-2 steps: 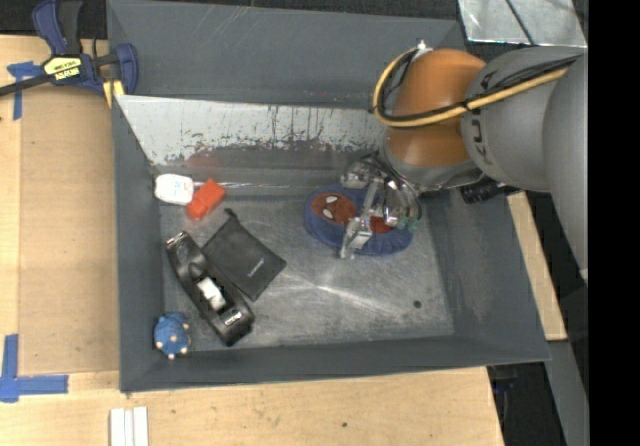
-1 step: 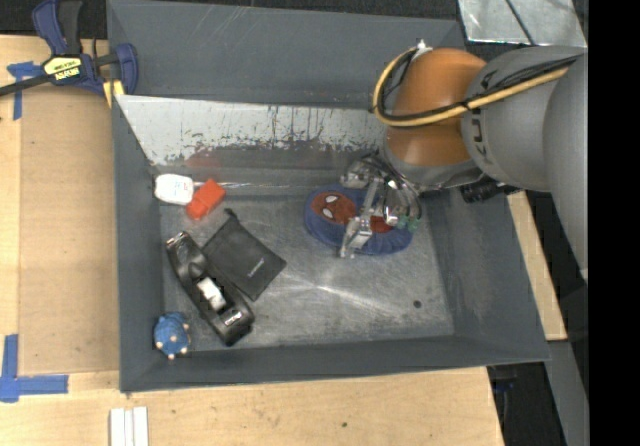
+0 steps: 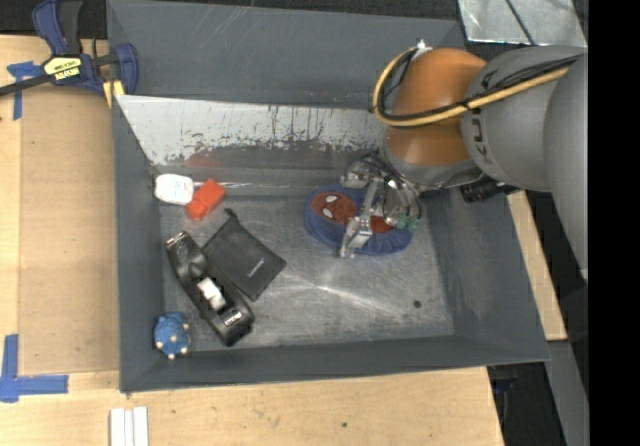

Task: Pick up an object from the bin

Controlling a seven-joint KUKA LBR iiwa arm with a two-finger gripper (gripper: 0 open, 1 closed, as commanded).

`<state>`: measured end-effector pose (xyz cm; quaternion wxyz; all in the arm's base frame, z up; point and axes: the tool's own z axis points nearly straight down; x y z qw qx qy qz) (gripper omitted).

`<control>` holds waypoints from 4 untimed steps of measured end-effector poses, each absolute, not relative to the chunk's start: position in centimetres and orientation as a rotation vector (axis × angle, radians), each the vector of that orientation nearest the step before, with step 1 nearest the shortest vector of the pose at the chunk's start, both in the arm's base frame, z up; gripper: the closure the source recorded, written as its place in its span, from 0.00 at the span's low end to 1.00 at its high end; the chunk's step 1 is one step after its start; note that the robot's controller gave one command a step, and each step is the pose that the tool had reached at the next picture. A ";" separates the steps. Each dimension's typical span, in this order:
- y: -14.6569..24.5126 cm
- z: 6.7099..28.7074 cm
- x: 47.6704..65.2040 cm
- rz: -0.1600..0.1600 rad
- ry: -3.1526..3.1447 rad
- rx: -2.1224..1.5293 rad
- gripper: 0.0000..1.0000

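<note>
My gripper hangs low over a round blue toy with a red face, which lies right of the bin's middle. The metal fingers point down onto the toy's right half and partly cover it. Nothing shows clearly between them. The toy rests on the bin floor.
At the left lie a black tape dispenser with a black flat case against it. A white piece and an orange piece lie near the back left. A small blue ball sits in the front left corner.
</note>
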<state>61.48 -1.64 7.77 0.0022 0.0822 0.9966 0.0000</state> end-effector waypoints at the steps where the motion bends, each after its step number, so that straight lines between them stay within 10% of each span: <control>1: -1.6 7.8 61.5 0.000 3.127 0.255 0.00; 2: -1.7 8.0 61.7 0.000 3.121 0.254 1.00; 3: -1.7 15.1 62.0 0.001 3.120 0.253 1.00; 4: -1.8 17.0 62.1 0.001 3.125 0.251 1.00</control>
